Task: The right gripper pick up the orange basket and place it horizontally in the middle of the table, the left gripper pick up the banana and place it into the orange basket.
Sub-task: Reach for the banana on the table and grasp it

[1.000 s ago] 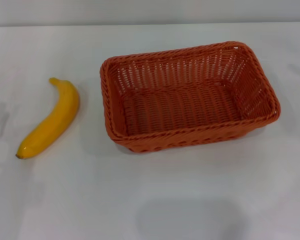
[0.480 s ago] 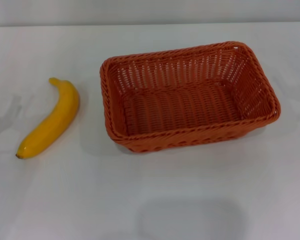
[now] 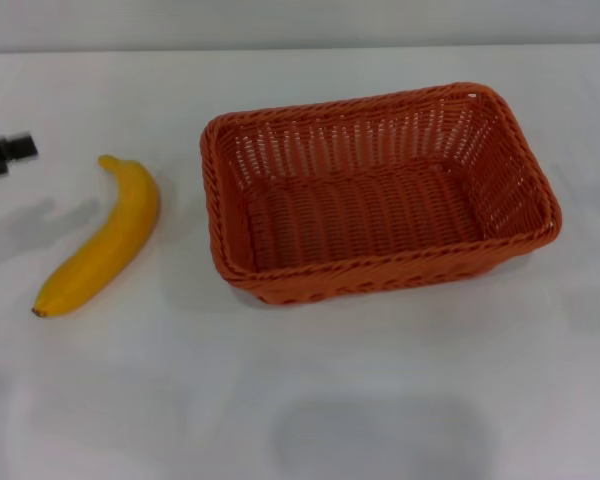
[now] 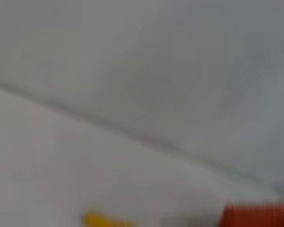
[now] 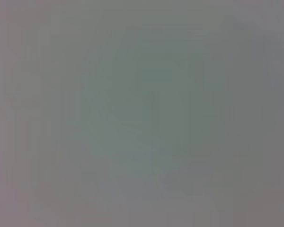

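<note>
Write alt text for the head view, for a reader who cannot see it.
An empty orange basket sits on a white table, with a banana lying apart from it on the robot's left. The tip of the left hand shows at the left edge, beyond the banana and not touching it.

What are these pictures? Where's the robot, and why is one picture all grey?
A two-armed robot took them. The big picture comes from a camera on its head, looking down at a plain white table. On it lie a curved yellow banana and, to its right, an empty orange woven basket. The small black piece at the left edge is the robot's left end effector, just poking into view; it holds nothing. The other two pictures come from cameras on the wrists. The left one sees bits of banana and basket. The right one shows only grey, so the right end effector is out of sight.
</note>
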`<state>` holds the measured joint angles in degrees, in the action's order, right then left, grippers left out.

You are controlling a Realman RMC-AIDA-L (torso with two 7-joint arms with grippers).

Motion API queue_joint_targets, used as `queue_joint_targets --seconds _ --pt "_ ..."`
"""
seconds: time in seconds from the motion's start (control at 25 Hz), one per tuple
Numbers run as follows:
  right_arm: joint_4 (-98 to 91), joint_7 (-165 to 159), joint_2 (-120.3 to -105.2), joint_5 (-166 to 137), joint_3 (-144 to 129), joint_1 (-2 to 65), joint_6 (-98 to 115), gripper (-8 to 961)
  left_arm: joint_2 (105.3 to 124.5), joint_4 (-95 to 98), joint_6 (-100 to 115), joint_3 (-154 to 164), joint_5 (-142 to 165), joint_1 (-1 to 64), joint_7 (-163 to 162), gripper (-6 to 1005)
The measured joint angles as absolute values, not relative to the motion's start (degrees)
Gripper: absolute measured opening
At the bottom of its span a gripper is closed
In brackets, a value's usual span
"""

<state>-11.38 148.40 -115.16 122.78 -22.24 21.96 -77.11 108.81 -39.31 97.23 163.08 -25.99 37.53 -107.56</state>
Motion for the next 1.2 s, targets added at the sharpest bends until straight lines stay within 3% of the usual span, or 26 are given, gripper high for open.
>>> queue_joint_targets --seconds 0.32,0.48,0.72,1.2 --pt "-11.16 148.71 -115.20 122.87 -22.23 23.61 -74.77 842 105.07 -46.53 102.82 163.22 3.73 50.31 -113.52 855" --pt "-10.99 148.75 -115.26 122.92 -22.23 23.64 -74.73 842 104.44 -45.95 101.94 163.22 14.94 56.09 -113.70 855" --pt "-10.54 148.44 -115.37 122.96 -22.23 24.05 -74.70 842 107.01 -44.53 95.86 163.22 24.72 61.61 -114.79 851" --pt "-10.31 148.32 -115.38 122.77 -22.62 24.26 -74.40 842 111.46 -40.38 84.55 163.12 27.90 64.48 -117.29 840"
